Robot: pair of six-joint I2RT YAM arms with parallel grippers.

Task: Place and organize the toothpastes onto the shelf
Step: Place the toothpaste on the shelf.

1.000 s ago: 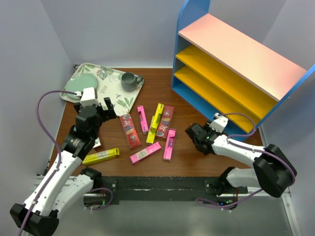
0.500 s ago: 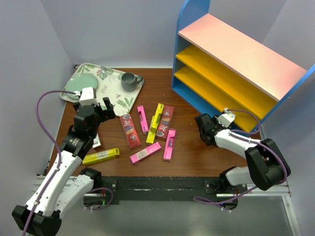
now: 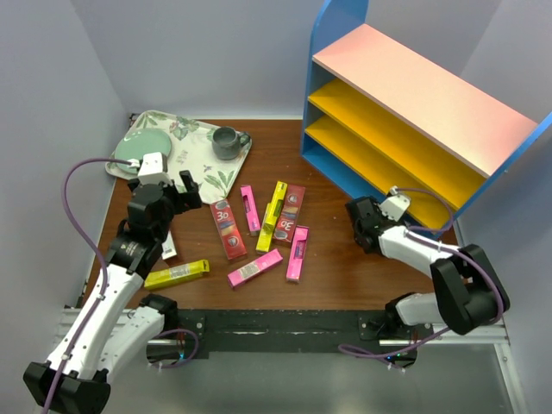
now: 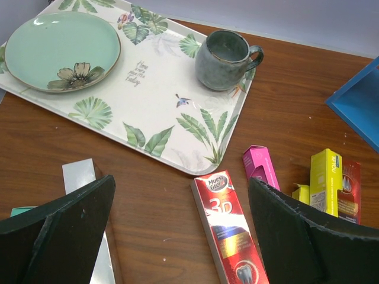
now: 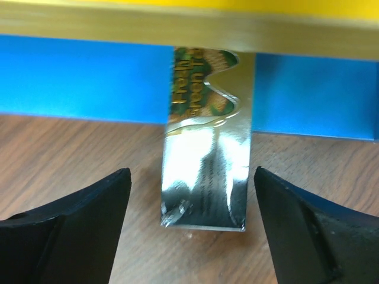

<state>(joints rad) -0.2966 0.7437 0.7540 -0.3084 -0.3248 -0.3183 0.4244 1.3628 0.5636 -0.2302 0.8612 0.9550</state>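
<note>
- The right hand (image 5: 190, 174) is held open low over the tabletop (image 5: 77, 154). Its fingers are spread well apart on either side of a shiny silver carton (image 5: 207, 142), and neither touches it.
- The silver carton is seen with its near end on the wood and its far end at the blue base of the shelf (image 3: 414, 95), just under a yellow board. Whether it lies flat or leans cannot be told.
- The left hand (image 4: 180, 180) is likewise open, with nothing gripped, above the near edge of the floral tray (image 4: 148, 100).
- Just beside that hand a dark red carton (image 4: 228, 228) is found. Pink cartons (image 3: 249, 209) and yellow cartons (image 3: 273, 203) are clustered mid-tabletop, well apart from the shelf.
- A mug (image 4: 225, 52) and a green plate (image 4: 62, 50) are carried on the tray.
</note>
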